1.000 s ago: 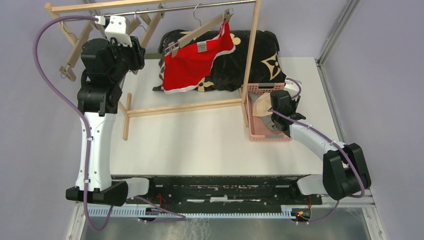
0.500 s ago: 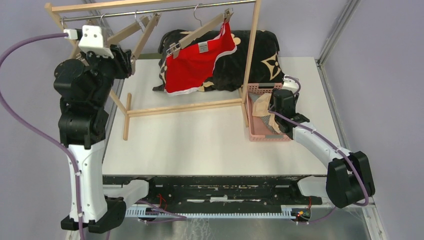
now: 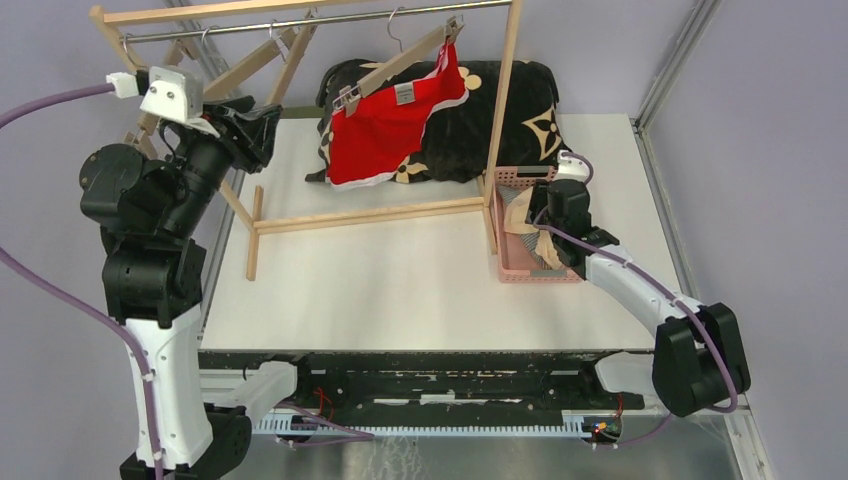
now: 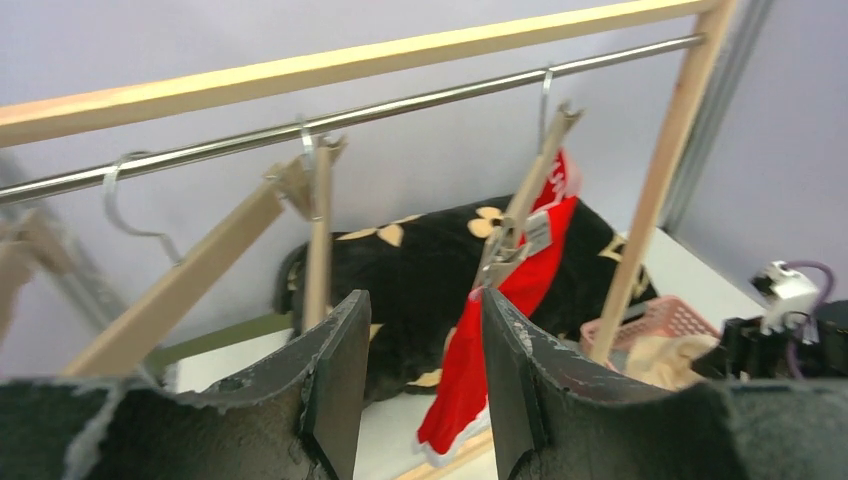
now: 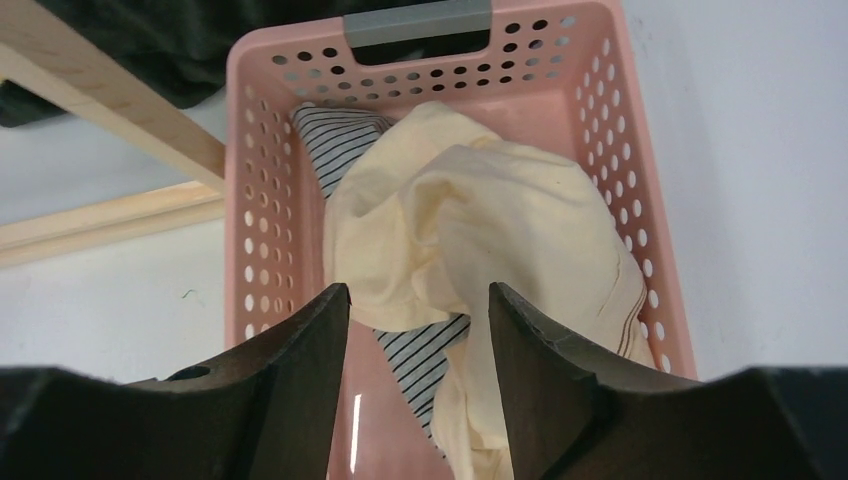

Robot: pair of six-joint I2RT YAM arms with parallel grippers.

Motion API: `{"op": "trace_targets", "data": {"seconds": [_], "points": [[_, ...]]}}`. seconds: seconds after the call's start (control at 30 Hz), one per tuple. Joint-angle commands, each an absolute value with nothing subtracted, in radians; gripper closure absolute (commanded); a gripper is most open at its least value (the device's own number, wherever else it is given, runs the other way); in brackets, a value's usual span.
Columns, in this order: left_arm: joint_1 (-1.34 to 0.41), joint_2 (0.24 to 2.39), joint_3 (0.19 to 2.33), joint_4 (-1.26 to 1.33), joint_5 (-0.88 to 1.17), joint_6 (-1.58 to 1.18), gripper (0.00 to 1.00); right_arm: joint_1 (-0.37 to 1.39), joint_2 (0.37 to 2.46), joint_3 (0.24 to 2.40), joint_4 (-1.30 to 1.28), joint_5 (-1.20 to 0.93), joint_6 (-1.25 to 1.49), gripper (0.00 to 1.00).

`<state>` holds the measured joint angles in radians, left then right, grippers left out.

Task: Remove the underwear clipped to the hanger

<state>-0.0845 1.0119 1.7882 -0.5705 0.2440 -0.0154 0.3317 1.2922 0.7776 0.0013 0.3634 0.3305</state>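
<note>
The red underwear (image 3: pixel 385 128) with white trim hangs clipped to a wooden hanger (image 3: pixel 400 58) on the metal rail (image 3: pixel 330 17); it also shows in the left wrist view (image 4: pixel 520 290). The pale beige underwear (image 5: pixel 470 220) and the striped underwear (image 5: pixel 345 135) lie in the pink basket (image 5: pixel 240 170). My left gripper (image 3: pixel 262 122) is open and empty, left of the red garment and well apart from it. My right gripper (image 3: pixel 545 215) is open and empty, just above the basket's contents.
A wooden rack frame (image 3: pixel 505 90) with bare hangers (image 3: pixel 290 55) stands at the back. A black cushion (image 3: pixel 500 110) with tan flowers lies behind the red garment. The basket (image 3: pixel 510 262) sits at the rack's right foot.
My left arm has risen and turned, staying near the rack's bare hangers. My right gripper has stayed over the basket, shifting only slightly.
</note>
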Motion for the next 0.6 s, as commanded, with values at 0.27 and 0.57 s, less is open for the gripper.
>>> {"op": "trace_targets", "data": {"seconds": [0.27, 0.57], "points": [[-0.108, 1.215, 1.863, -0.405, 0.466, -0.138, 0.50, 0.335, 1.060, 0.722, 0.069, 0.238, 0.304, 0.41], [-0.292, 1.426, 2.117, -0.518, 0.287, -0.045, 0.49, 0.347, 1.003, 0.715, 0.054, 0.224, 0.292, 0.41]]}}
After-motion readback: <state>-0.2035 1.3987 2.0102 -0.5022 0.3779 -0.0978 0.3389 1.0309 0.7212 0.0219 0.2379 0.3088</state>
